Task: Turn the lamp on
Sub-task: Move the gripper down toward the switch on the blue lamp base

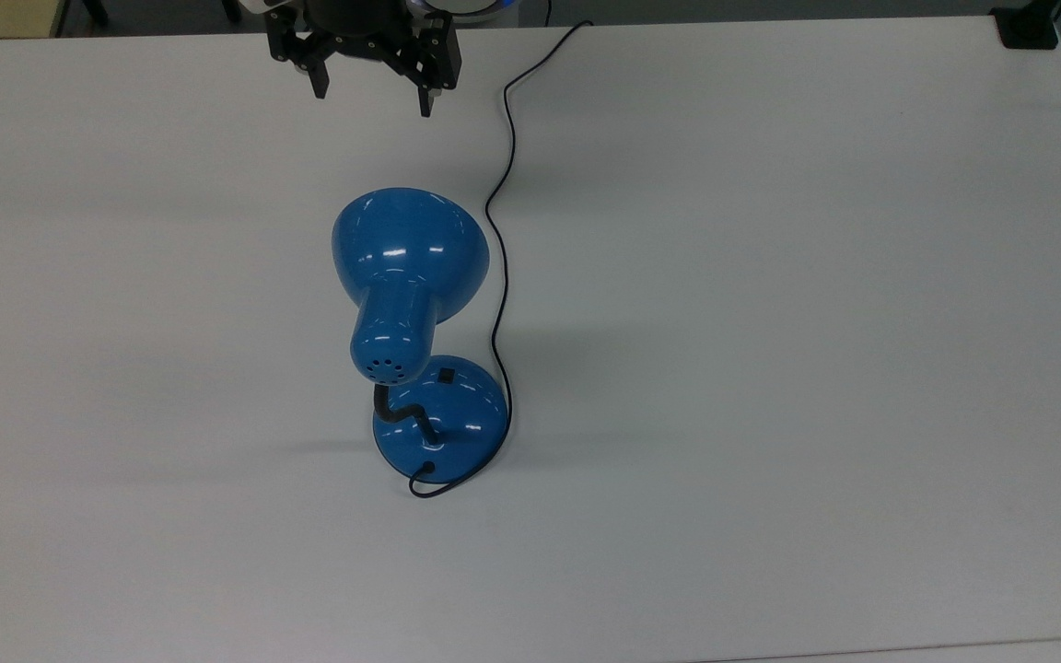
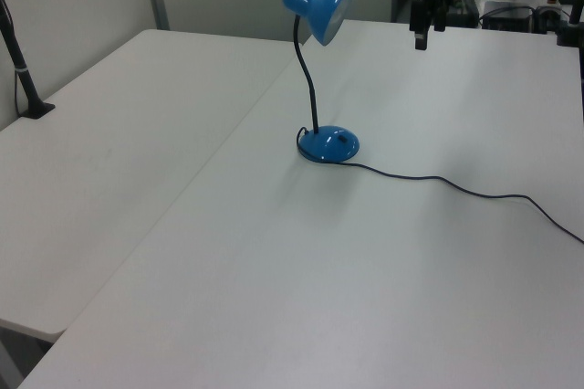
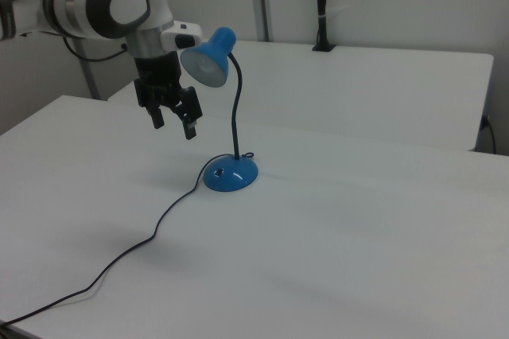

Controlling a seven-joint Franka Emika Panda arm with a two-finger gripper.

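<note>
Lamp first: glossy blue desk lamp (image 1: 409,276) with its dome shade, standing upright near the middle of the wide white table (image 1: 770,368), round blue base (image 3: 231,174) flat on the surface and the black bendy neck (image 2: 308,88) curving up to the shade. Big white-and-grey robot arm (image 3: 111,1) reaches in from the right view's left. Its black two-finger gripper (image 1: 370,99) hangs above the table, well apart from the base, fingers spread wide, nothing between them. Thin black cord (image 1: 503,230) trails from the base across the table. Small black switch (image 1: 446,375) sits on the base's top.
</note>
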